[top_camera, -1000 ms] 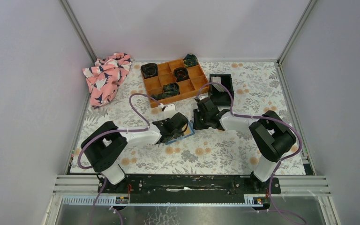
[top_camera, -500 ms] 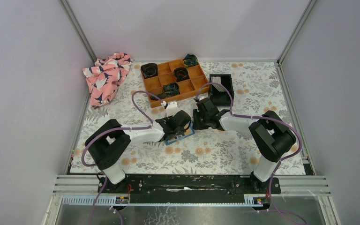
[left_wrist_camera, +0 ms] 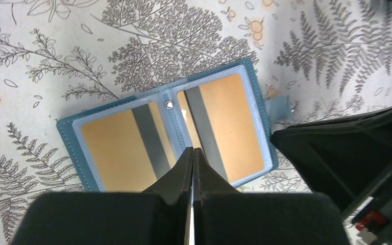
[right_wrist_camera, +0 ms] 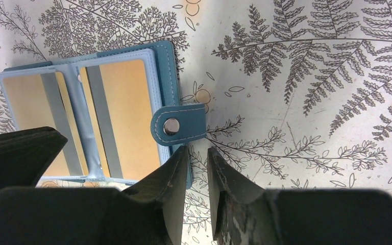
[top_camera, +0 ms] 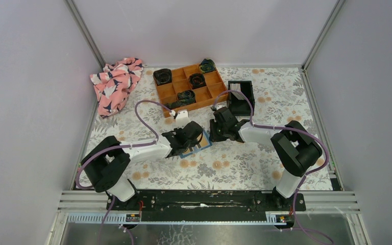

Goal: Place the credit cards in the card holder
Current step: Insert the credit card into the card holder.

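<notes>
Left wrist view: the card holder (left_wrist_camera: pixel 168 127) lies spread open on the surface (left_wrist_camera: pixel 46 51), tan cards in its clear pockets. The left pincer (left_wrist_camera: pixel 192 151), tips together, sits over its spine, probably to pin it flat. The right pincer (right_wrist_camera: pixel 197 151), slightly apart and empty, stands beside the snap tab (right_wrist_camera: pixel 178 125).

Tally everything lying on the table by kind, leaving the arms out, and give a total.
Card holder: 1
Card stack in the bin: 1
Black bin: 1
Orange tray: 1
Dark rolls in the tray: 4
Pink patterned cloth: 1
Total: 9
</notes>
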